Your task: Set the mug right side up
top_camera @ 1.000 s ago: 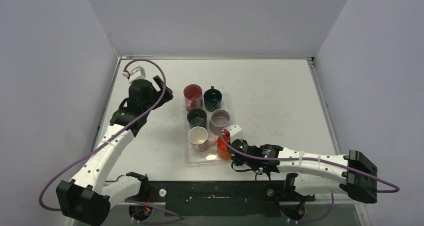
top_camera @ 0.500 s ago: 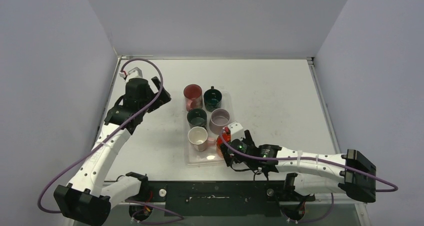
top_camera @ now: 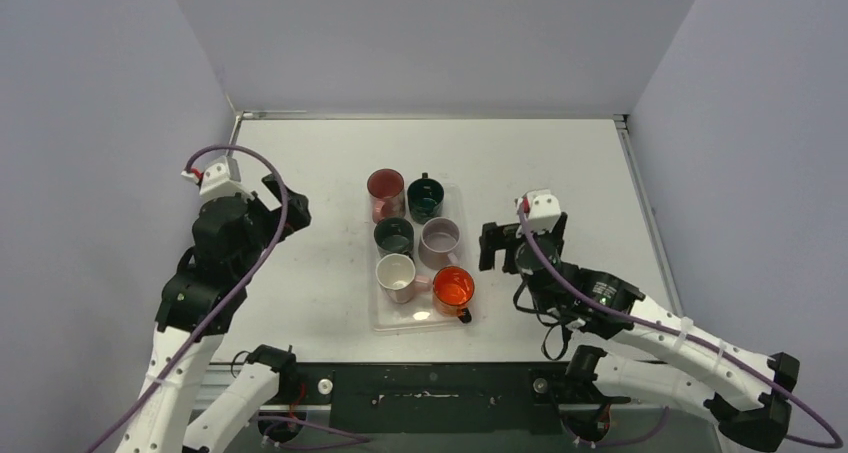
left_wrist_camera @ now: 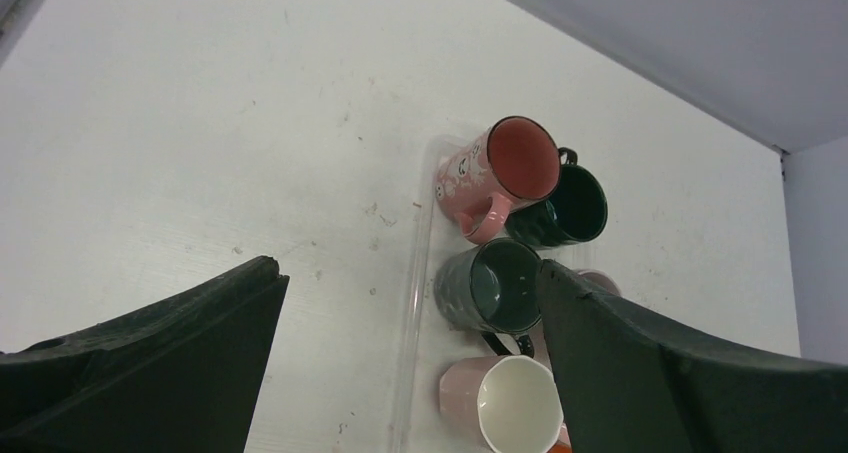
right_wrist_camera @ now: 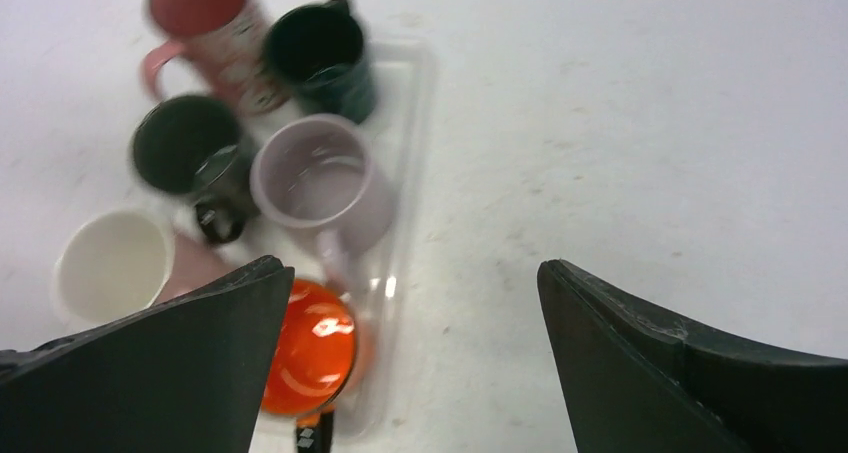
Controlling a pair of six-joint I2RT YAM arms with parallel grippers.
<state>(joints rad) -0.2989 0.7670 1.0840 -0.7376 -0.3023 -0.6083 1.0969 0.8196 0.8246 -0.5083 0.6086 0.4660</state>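
White tabletop (top_camera: 560, 173) fills the floor of a pale grey-walled enclosure, and a clear plastic tray (top_camera: 405, 319) lies near its middle. 6 mugs stand in the tray in 2 columns, all with their mouths facing up.

At the far end are the red mug (top_camera: 385, 187) and the dark teal mug (top_camera: 426, 199). The dark green mug (top_camera: 394, 236) and the lilac mug (top_camera: 440, 239) sit in front of them in the middle row. The white mug (top_camera: 396, 273), pink on the outside, stands at the near left.

The orange mug (top_camera: 453, 287) stands upright in the near right corner of the tray, just beside the white mug. Its glossy inside faces up and its black handle points toward the arm bases.

The left gripper (top_camera: 288, 205) hovers over bare table to the left of the tray, well apart from it. Its jaws are spread wide with nothing between them.

The right gripper (top_camera: 521, 246) hangs over bare table to the right of the tray, level with the lilac mug. Its jaws are also spread wide and empty, touching no mug.
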